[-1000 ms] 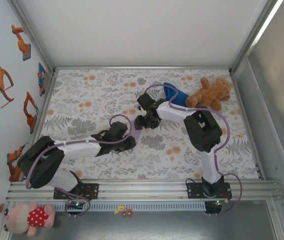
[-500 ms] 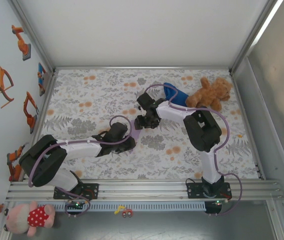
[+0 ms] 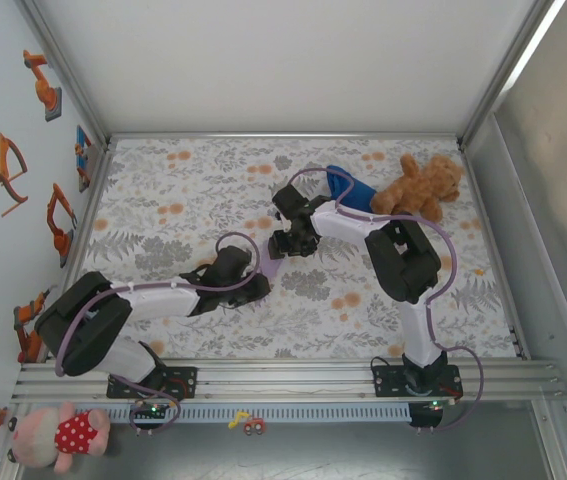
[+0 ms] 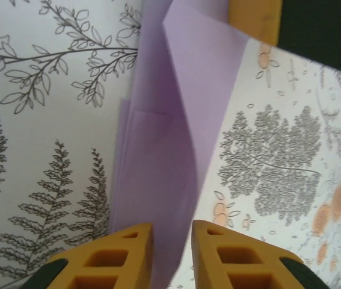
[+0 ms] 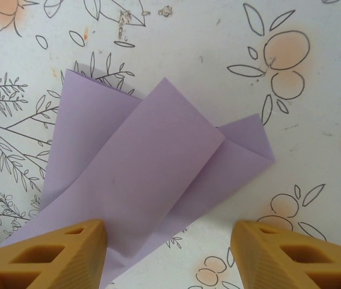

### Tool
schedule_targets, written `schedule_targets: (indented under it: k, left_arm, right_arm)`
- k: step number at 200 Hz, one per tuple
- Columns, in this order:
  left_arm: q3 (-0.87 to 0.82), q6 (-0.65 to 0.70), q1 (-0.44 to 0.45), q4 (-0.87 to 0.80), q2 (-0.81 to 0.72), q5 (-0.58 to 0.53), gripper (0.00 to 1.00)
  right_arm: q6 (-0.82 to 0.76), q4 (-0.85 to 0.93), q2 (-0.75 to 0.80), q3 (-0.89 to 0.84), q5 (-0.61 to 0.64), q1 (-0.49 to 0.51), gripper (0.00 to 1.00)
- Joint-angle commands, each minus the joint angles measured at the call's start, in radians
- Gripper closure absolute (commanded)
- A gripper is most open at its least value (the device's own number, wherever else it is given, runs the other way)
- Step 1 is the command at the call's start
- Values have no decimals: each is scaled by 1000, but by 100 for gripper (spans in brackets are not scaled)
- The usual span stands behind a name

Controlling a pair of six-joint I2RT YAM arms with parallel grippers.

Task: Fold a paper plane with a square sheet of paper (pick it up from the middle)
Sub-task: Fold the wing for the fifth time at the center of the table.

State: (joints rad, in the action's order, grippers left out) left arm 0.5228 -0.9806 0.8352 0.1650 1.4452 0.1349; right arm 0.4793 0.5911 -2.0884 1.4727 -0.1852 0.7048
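Very little shifts over the last second. In the top view my left arm draws back a touch toward its base, while the right arm holds where it was. The lavender sheet (image 3: 272, 268) lies on the floral table (image 3: 163, 200) near the middle, between the two grippers, and only a sliver of it shows from above. It is no flat square: from the right wrist I see one part folded diagonally over the rest, so I judge the folding begun but far from a dart. The left gripper (image 4: 172, 232) has its fingers a narrow gap apart, straddling a raised crease of the sheet, and they do not look clamped on it. The right gripper (image 5: 169, 232) has its fingers spread wide, low over the sheet's other end, with one finger (image 5: 62, 253) overlapping the edge. I read the small left-arm retreat as sliding along the crease, so next that fold needs pressing flat without the sheet skidding
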Motion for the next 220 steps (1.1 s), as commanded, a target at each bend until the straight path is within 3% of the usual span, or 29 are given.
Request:
schedule_targets:
  k: [1,44,89,161,220]
  left_arm:
    - [-2,34,-3,-16,-49,-8,69]
    - [22,129,19,-77,-56,-59,58]
    - [54,238,47,-84,-12,-116,55]
    - [95,269,54,-92,74,-130,57]
    - [71,257,53,-101,98,-127,65]
  right_arm:
    - [8,-19,-130,-41,41,2,41]
    - [10,-16,-138,-38,41,3,42]
    - [13,-8,-141,-32,40,3,42]
    - [12,-7,-136,-34,41,3,42]
    - [15,-4,-144,-32,41,1,43]
